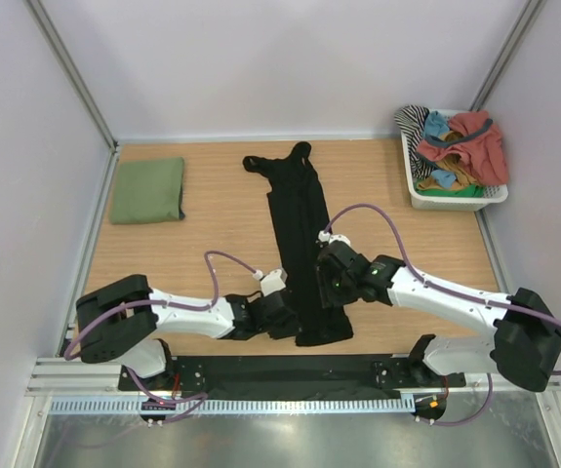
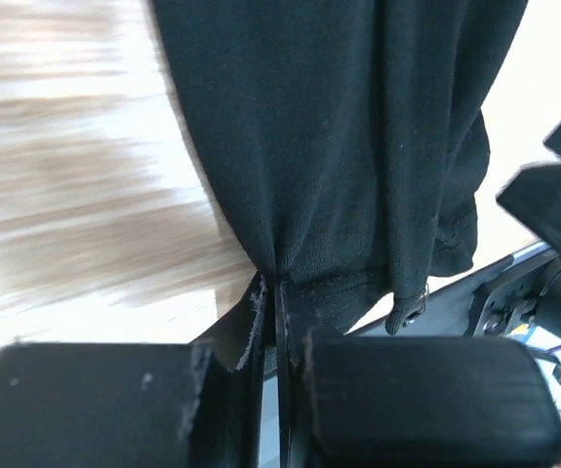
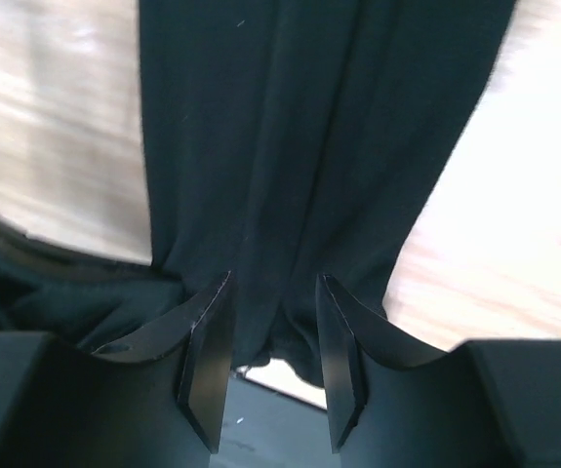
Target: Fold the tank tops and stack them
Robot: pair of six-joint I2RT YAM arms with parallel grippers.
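Now pinching the near hem of the black tank top (image 1: 295,229) with the left gripper (image 2: 278,292), fingers closed tight on the cloth edge, fabric bunching into creases above the pinch. Straddling the same top from the other side with the right gripper (image 3: 275,292), fingers standing about halfway apart, black cloth running between them but not being squeezed, a light gap showing beneath. Lying as a long narrow strip down the middle of the table (image 1: 202,210), straps pointing to the far side, hem sitting at the near edge between the two arms. Resting folded into a neat square at the far left corner, well apart from the black one: the green tank top (image 1: 148,190). Sitting in the far right corner, a white basket (image 1: 453,202) holding a heap of clothes (image 1: 465,146), red, teal and striped pieces showing.
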